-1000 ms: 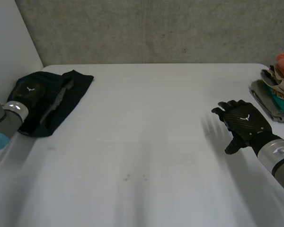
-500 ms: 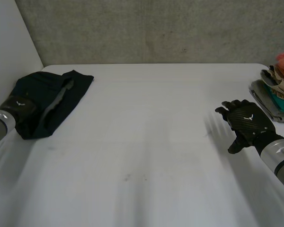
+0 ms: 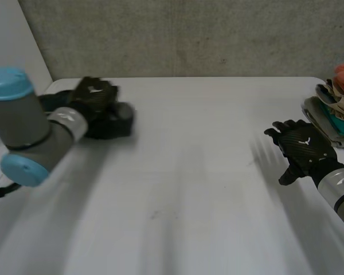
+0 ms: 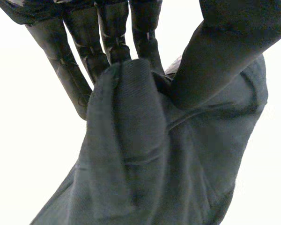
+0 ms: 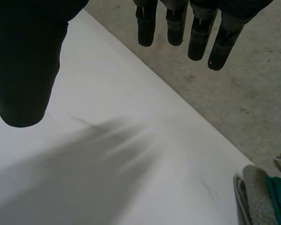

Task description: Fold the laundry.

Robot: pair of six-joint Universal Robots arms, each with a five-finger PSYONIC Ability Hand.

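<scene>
Black left hand pinches cloth; right hand splayed.

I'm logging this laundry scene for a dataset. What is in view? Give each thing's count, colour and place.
dark garment: one, dark blue-grey, bunched at the far left of the table
stack of folded laundry: one pile, orange, beige, teal and grey, at the table's right edge
table: one, white, under everything
wall: one, grey, behind the table
left arm: one, grey with light-blue caps, at the left side
left hand: one, black, its fingers and thumb pinching the dark garment
right hand: one, black, open, over the table's right part, apart from the stack
</scene>
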